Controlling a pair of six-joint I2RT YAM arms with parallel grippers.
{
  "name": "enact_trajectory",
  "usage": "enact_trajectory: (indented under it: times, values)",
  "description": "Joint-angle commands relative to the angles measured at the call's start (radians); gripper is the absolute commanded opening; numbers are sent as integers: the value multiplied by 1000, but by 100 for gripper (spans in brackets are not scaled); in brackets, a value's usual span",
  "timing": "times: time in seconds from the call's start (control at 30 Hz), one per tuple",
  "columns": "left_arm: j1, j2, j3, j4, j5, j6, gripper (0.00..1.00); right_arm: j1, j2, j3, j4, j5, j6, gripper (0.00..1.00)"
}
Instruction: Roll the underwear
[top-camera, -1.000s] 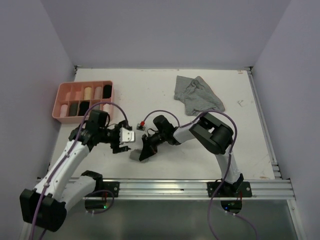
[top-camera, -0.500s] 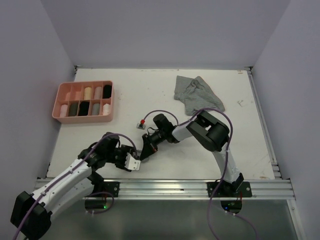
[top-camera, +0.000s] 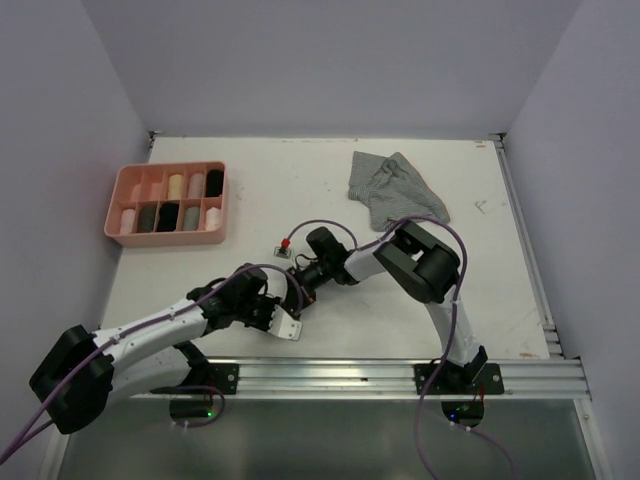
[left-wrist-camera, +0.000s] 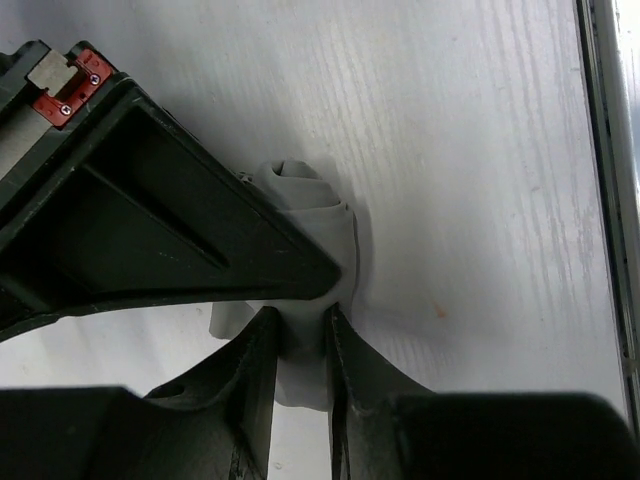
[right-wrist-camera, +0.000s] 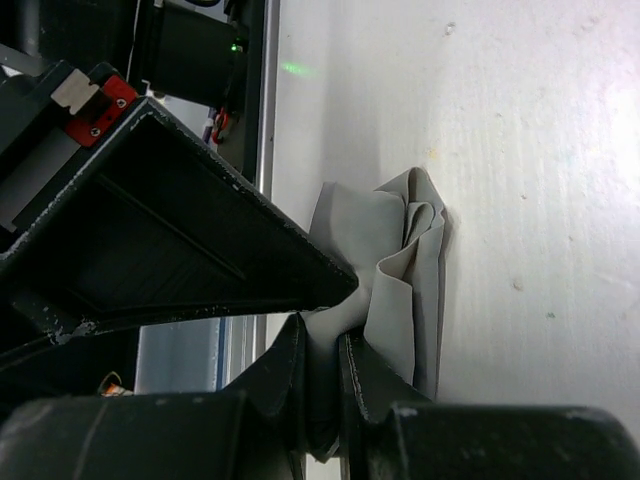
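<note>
Far left, pink tray (top-camera: 165, 238) holds rolled underwear (top-camera: 176, 186) (mixed colours).

Work surface: white, faintly wood-grained table (top-camera: 300, 190), filling the middle of the top view, with an aluminium rail (top-camera: 350, 375) along its bottom edge. Left of centre, near the table's left edge: pink plastic tray (top-camera: 167, 238), two rows of compartments, most holding small rolls in light and dark colours. Upper right of centre: grey striped garment (top-camera: 395, 190), crumpled and unrolled, flat on the surface, well apart from the tray. Lower centre, near the rail: grey fabric roll (left-wrist-camera: 305, 200), small and plain, resting on the table; loose folds show at one end in the right wrist view. Faint scuffs at the right.
</note>
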Motion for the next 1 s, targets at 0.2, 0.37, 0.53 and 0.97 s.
enact_trajectory:
  times: [0.2,0.37,0.53,0.97]
  values:
    - [-15,144,43,-109,-23,-68,8,-28,25,-64,-380,284,-179,24]
    - [-14,184,52,-154,8,-80,4,-59,-36,-50,-418,322,-185,36]
    - [-15,209,66,-189,23,-74,2,-108,-85,-27,-453,365,-183,40]
    - [20,422,214,-284,147,-124,4,-237,-641,-330,-320,575,-191,41]
